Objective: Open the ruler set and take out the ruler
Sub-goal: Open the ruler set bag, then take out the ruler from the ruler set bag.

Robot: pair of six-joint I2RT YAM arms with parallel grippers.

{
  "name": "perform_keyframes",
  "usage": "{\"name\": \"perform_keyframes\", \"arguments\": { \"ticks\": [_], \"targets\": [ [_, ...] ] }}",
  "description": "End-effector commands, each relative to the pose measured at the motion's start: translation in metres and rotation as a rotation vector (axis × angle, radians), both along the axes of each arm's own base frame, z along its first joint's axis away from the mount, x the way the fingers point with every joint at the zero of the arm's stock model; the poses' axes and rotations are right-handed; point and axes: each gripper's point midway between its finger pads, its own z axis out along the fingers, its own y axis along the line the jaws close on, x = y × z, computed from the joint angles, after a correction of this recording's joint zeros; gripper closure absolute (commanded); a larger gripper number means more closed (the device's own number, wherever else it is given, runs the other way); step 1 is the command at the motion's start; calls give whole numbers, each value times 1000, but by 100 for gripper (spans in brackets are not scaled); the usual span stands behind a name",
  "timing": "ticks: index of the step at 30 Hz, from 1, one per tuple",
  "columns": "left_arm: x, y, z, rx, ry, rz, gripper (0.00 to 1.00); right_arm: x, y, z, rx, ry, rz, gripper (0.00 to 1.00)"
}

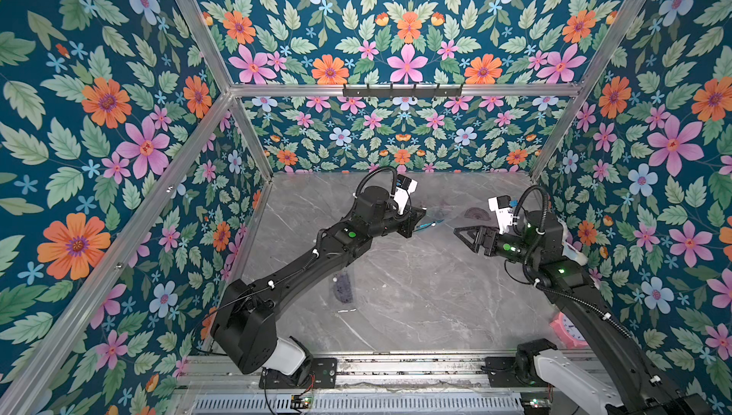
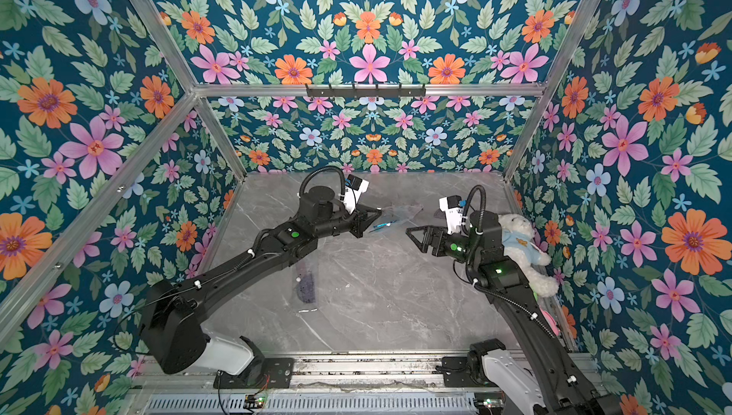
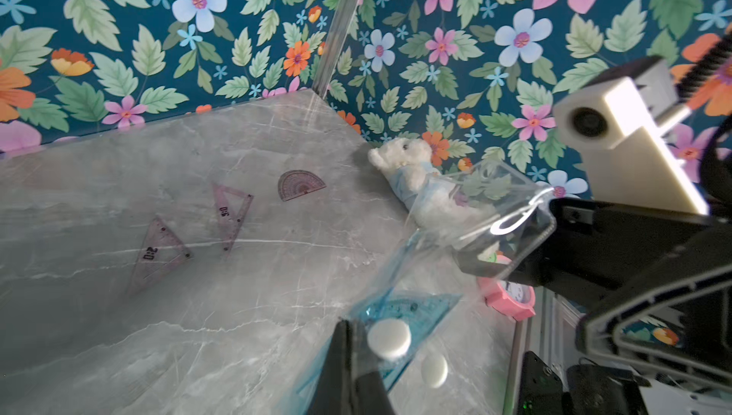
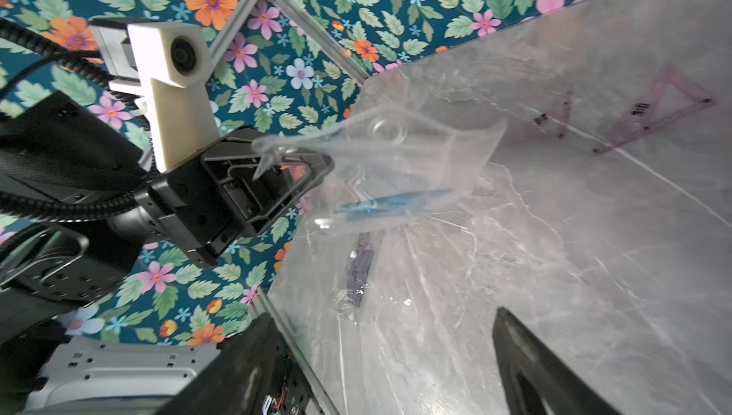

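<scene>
The ruler set is a clear plastic pouch (image 4: 400, 155) held up above the marble table. My left gripper (image 3: 350, 328) is shut on one of its edges, beside a white snap button (image 3: 389, 339). A blue ruler (image 3: 416, 306) lies inside the pouch, and shows in both top views (image 1: 429, 225) (image 2: 380, 226). My right gripper (image 4: 388, 345) is open with nothing between its fingers. It hovers (image 1: 461, 234) just right of the pouch's free end, which hangs loose. My left gripper (image 1: 420, 215) is at mid-table, towards the back.
Two purple set squares (image 3: 160, 250) (image 3: 231, 211) and a purple protractor (image 3: 299, 185) lie loose on the table behind. A second pouch with a purple ruler (image 1: 342, 284) lies under the left arm. A white teddy bear (image 2: 523, 246) and a pink clock (image 1: 568, 329) sit by the right wall.
</scene>
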Motion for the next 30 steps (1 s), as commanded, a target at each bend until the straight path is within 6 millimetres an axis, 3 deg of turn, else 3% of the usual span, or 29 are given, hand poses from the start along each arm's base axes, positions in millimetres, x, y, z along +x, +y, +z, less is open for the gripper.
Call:
{"name": "perform_keyframes", "arguments": {
  "ticks": [1,6,9,16,24,30],
  "targets": [
    [11,5,-9,45,36,67,100,4,-15,-12,-54,36,-97,25],
    [20,1,-28,74,125,98,100,5,-13,-9,16,84,-122,64],
    [22,-4,-39,68,182,101,100,10,-4,-11,59,109,-122,78],
    [24,-12,-52,51,247,110,100,33,28,-15,40,151,-111,81],
    [24,-18,-54,61,237,130,100,70,46,-31,23,248,-149,81],
    [25,-19,-55,104,188,168,100,77,70,-41,18,289,-106,78]
  ]
}}
